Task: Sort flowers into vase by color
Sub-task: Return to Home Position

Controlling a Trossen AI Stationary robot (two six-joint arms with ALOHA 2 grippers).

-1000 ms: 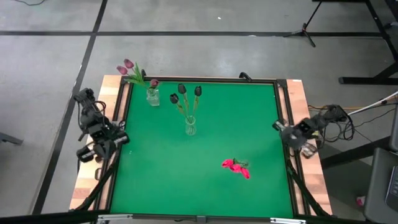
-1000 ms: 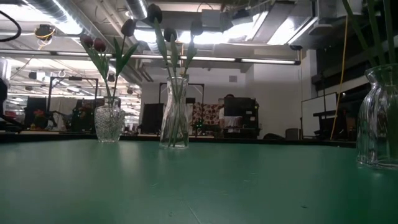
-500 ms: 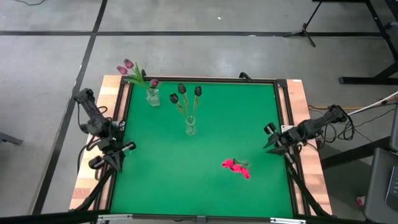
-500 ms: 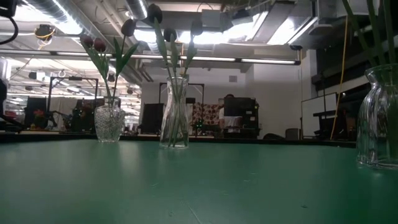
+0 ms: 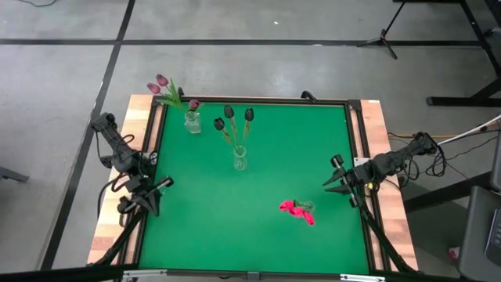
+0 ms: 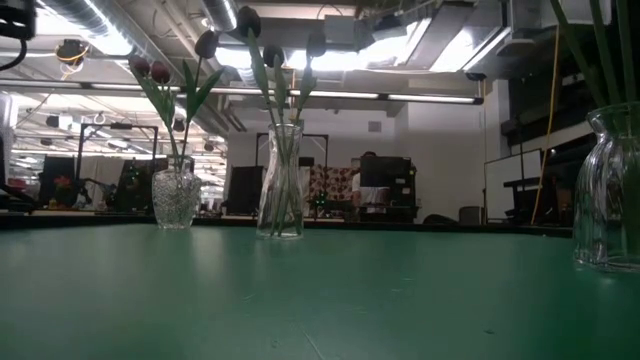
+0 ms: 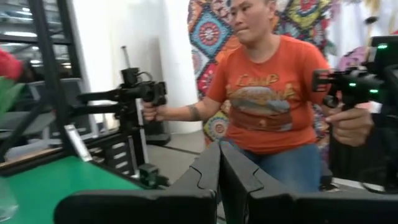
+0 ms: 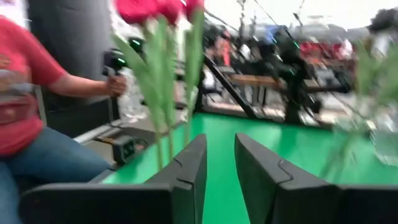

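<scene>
- Both arms are reaching farther in than a second ago. The left pincer (image 5: pixel 161 186), which was folded back over the wooden border, is now poking over the left edge of the green table (image 5: pixel 258 243). The right pincer (image 5: pixel 332 178) is swinging out of its tucked pose and over the right edge.
- The left pincer is carrying nothing, and its wrist view shows the fingers pressed together. The right pincer is also carrying nothing, with its fingers parted by a narrow gap.
- The flowers are all standing in glass. The mauve tulips (image 5: pixel 160 83) are leaning out of the round vase (image 5: pixel 192 122) at the upper left. The black tulips (image 5: pixel 228 113) are rising from the tall vase (image 5: pixel 239 160) at centre. The pink tulips (image 5: pixel 297 209) are sitting in the third vase (image 6: pixel 606 195) at the lower right of the high view.
- No stem is lying loose on the table in any view, so the sorting is looking finished. Judging from that, only parking the arms is remaining.
- The pink tulips are standing near the right pincer, down and to its left in the high view. Its wrist view shows their stems close ahead, so a careless sweep could be brushing them. The other two vases are standing well apart from both pincers.
- Beyond the table, a person in an orange shirt (image 7: pixel 267 93) is holding control handles. A stand (image 5: pixel 383 37) is sitting on the floor at the upper right.
</scene>
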